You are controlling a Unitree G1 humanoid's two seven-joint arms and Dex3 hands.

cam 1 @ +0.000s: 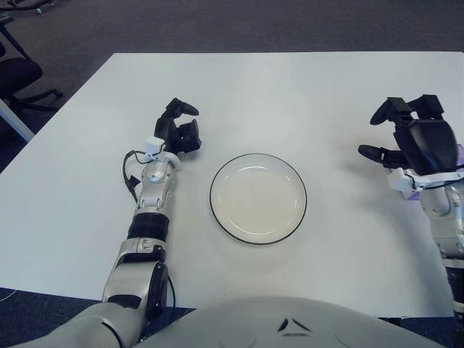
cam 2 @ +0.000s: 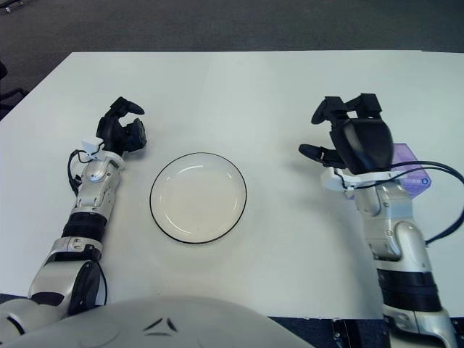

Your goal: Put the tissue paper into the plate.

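An empty white plate with a thin black rim (cam 1: 212, 199) sits on the white table in front of me. The tissue paper is a purple packet (cam 2: 408, 168) at the right side of the table, mostly hidden under my right hand. My right hand (cam 2: 341, 130) hovers over it with its fingers spread, gripping nothing, well to the right of the plate. My left hand (cam 1: 181, 127) shows just left of the plate's far edge, with its fingers loosely relaxed and empty.
The white table (cam 1: 290, 87) extends far beyond the plate. A black office chair (cam 1: 18, 76) stands off the table's far left corner, on dark carpet.
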